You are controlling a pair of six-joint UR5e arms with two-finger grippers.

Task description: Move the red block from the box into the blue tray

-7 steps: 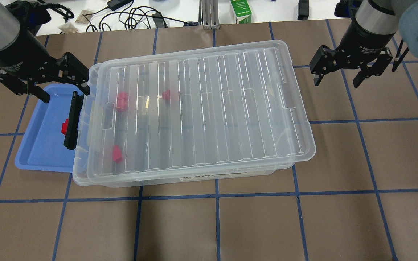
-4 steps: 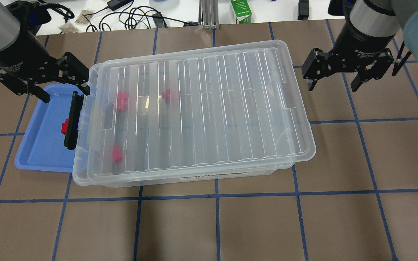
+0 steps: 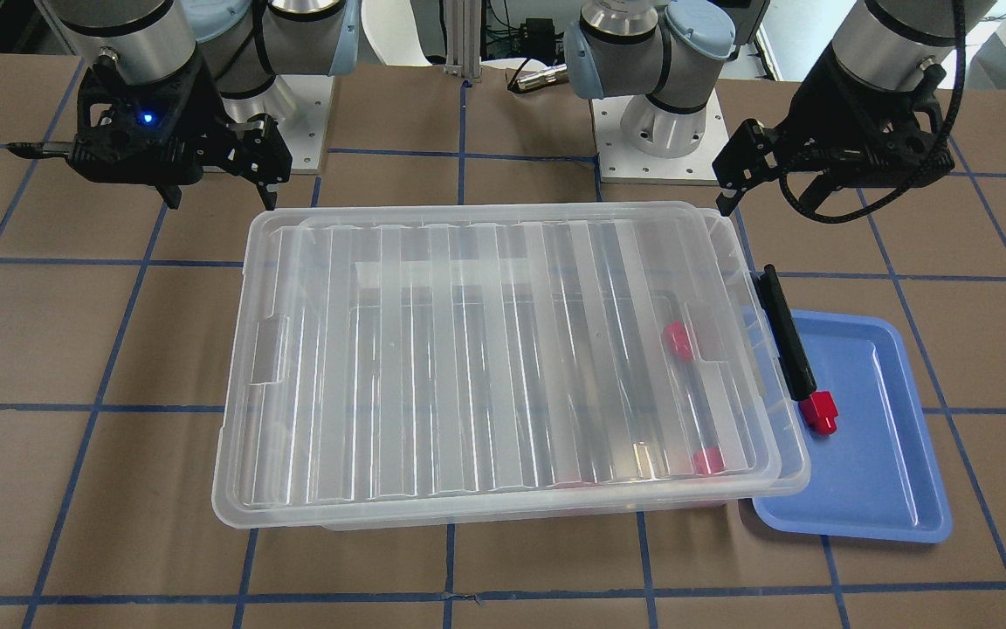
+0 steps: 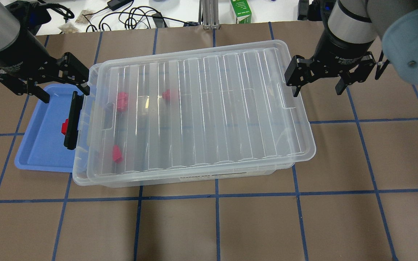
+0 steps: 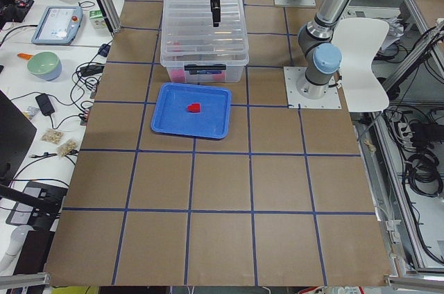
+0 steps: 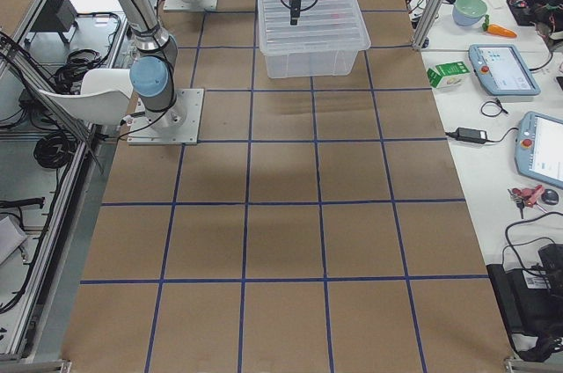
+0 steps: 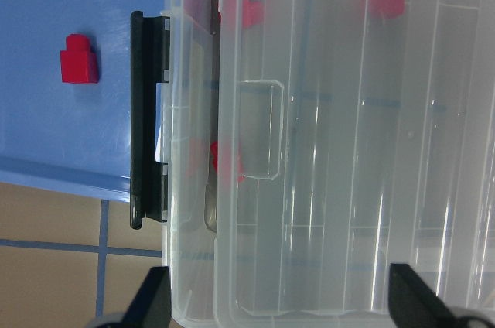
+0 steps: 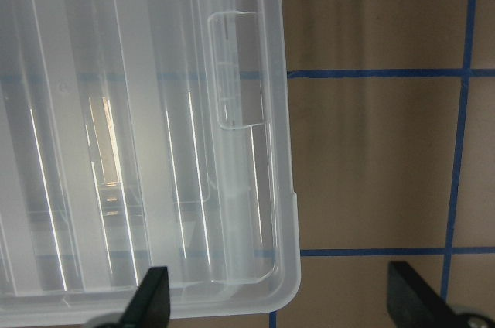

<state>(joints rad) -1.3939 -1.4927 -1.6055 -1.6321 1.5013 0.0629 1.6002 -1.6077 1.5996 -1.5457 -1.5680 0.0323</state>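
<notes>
Figure: worktop (image 4: 230, 224) with two containers. A large clear box (image 4: 194, 179) lies at the centre, covered by its ribbed clear lid (image 4: 209, 108), which sits slightly askew. Three red blocks show through the lid near the latch end: two toward the far side (image 4: 122, 100) (image 4: 169, 95) and one toward the near side (image 4: 116, 153). A shallow blue tray (image 4: 42, 145) lies just beside the box's black latch (image 4: 72, 121). The tray holds one red block (image 3: 820, 411), resting on its floor close to the latch.

The left hand (image 4: 65, 93), fingers spread apart and holding nothing, hangs over the box's latch end. The red block in the tray lies near it, with no contact. The right hand (image 4: 317, 90), fingers likewise apart and empty, hangs at the lid's opposite end, one finger over the lid's edge and the other over bare worktop.
</notes>
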